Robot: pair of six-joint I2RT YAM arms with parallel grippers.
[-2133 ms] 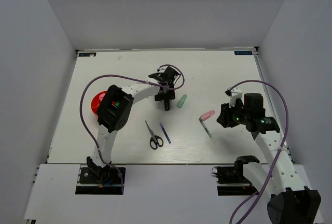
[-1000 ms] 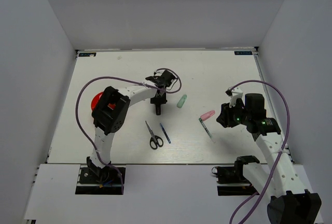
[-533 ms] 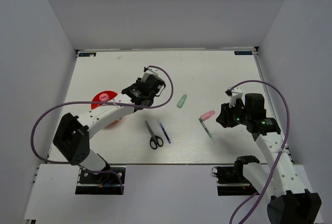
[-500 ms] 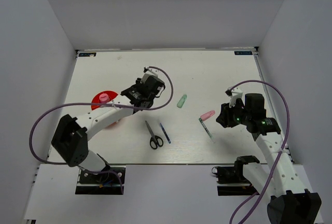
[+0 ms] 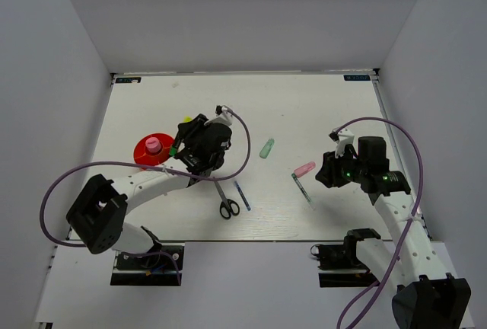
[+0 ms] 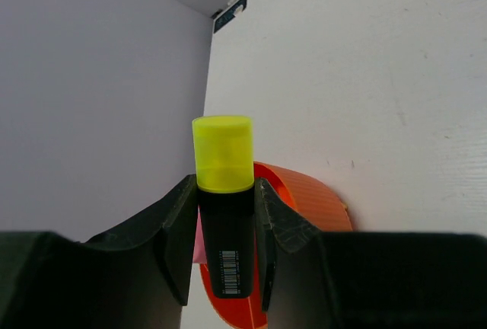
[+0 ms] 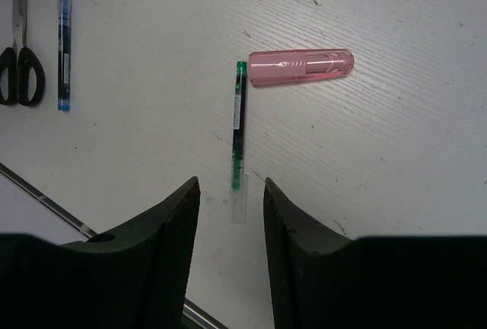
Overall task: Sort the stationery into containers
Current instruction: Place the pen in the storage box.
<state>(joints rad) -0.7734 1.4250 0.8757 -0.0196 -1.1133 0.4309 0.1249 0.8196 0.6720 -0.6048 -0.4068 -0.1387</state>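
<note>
Marker, black-bodied with a yellow cap (image 6: pixel 223 150), sits clamped in the left gripper (image 6: pixel 226 188), which has swung from mid-table to just beside the round red-orange plastic cup (image 5: pixel 140 154) (a pink item (image 5: pixel 153 145) already inside). Drop-off looks next. The right gripper (image 7: pixel 230 186) hovers, jaws apart, over the clear green-tipped pen (image 7: pixel 239 127).

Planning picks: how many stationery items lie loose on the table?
5: black-handled scissors and slim blue pen at centre, pale green highlighter beyond them, pink highlighter and clear green pen to the right; others may be hidden.
</note>
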